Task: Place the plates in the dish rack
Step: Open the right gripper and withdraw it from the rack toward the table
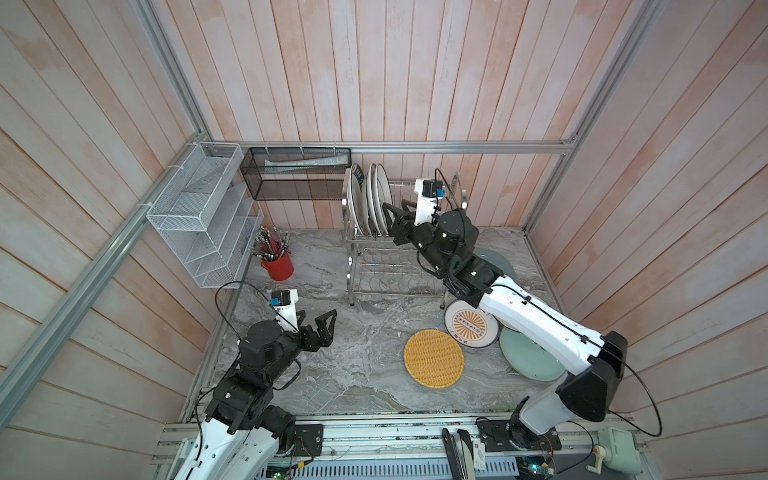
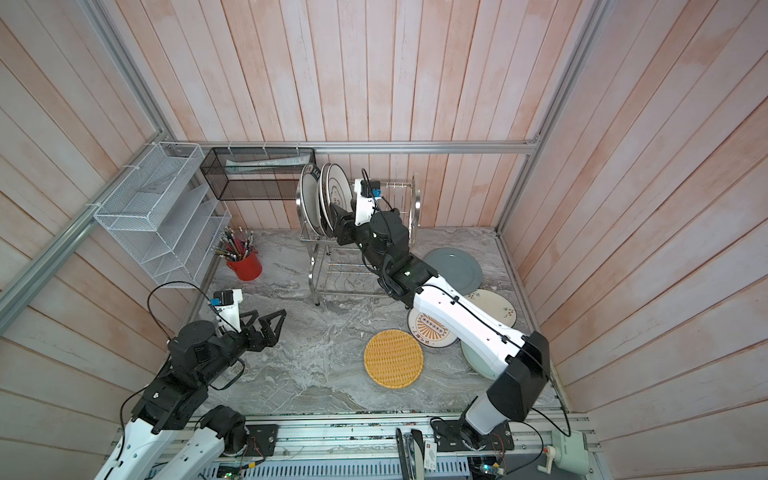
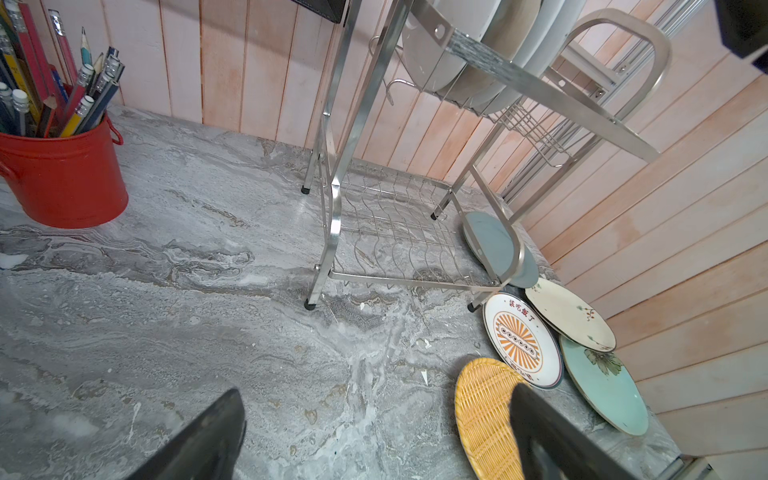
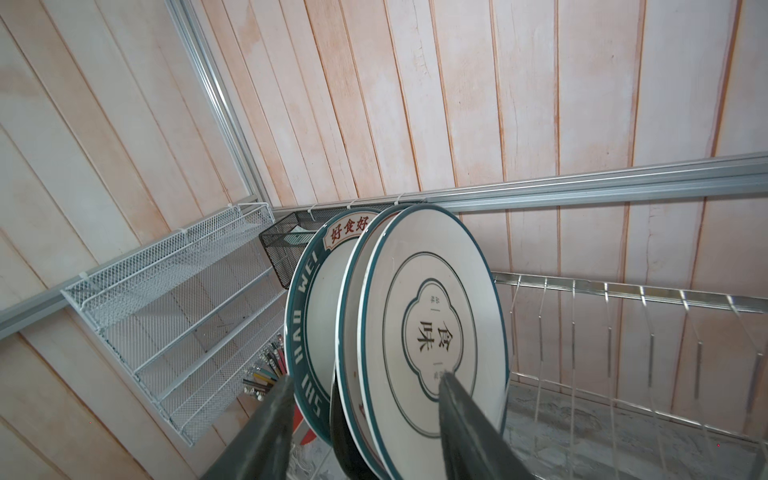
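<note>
White mesh organiser (image 1: 199,216): fixed to the left wall rail, its tiers sloped.

Black mesh basket (image 1: 297,174): hung on the back rail, just beside the organiser.

Red pot (image 1: 277,266): stood on the grey marbled table (image 1: 353,374) below the organiser and filled with pencils.

Left gripper (image 1: 326,330): held above bare table at the front left. The jaws are spread wide and nothing is held between them.

Dish rack (image 1: 374,266): steel wire, two tiers, stood against the back wall near the centre.

Racked plates: four are stood on edge at the left end of the upper tier. These are a lettered-rim plate (image 4: 303,316), two middle plates (image 4: 353,299) of which only the rims are shown, and a green-lined plate (image 4: 432,311) with central characters.

Right gripper (image 1: 390,224): reached across to the upper tier. The jaws are parted and set astride the lower edges of the racked plates, so the grasp is released. Whether the fingers (image 4: 469,432) touch a plate cannot be told.

Yellow woven plate (image 1: 433,358): laid flat on the table, right of centre.

Sunburst plate (image 1: 465,326): laid flat just beside the yellow woven plate.

Grey-blue plate (image 2: 457,268): laid at the rack's right foot.

Pale teal plate (image 1: 528,361): laid against the sunburst plate and partly hidden by the right arm.

Cream floral plate (image 2: 496,309): laid farthest right, its edge meeting the sunburst plate.
</note>
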You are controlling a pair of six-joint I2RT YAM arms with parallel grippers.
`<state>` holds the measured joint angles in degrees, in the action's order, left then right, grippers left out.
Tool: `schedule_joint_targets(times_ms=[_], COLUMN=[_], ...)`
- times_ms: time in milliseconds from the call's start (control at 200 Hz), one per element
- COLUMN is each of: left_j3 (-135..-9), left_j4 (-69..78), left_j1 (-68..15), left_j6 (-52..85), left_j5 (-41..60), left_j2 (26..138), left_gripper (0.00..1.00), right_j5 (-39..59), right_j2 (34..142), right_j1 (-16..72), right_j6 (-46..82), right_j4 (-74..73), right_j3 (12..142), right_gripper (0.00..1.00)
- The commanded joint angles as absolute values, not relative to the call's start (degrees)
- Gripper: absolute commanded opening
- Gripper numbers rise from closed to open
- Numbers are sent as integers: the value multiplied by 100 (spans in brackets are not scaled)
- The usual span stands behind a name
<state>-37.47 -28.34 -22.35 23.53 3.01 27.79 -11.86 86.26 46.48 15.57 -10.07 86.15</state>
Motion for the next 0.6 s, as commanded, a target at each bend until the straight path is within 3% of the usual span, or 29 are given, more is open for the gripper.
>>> schedule_joint_targets(times_ms=[0, 95, 160, 335, 595], left_j3=[-3691, -3692, -3691, -3685, -3690], left_j4=[-2856, -2865, -2865, -2848, -2839], left_j1=[-2249, -2250, -2250, -2249, -2248], left_j6=[2270, 2275, 2278, 2276, 2293], left_j5=[356, 360, 367, 395, 439], left_j2=[2732, 2722, 2708, 2697, 2710], left_gripper=[100, 100, 100, 100, 100], right_j5=[-1140, -1220, -1454, -2044, -2670], right_j2=[7892, 7235, 6681, 5156, 3499], right_j1=[4590, 4561, 4536, 4105, 2783], right_j6=[1467, 1536, 1635, 2214, 3352], right_j4=[-957, -754, -621, -87, 598], right_j3=[8165, 7616, 7139, 5784, 4088], right_gripper=[64, 79, 97, 98, 98])
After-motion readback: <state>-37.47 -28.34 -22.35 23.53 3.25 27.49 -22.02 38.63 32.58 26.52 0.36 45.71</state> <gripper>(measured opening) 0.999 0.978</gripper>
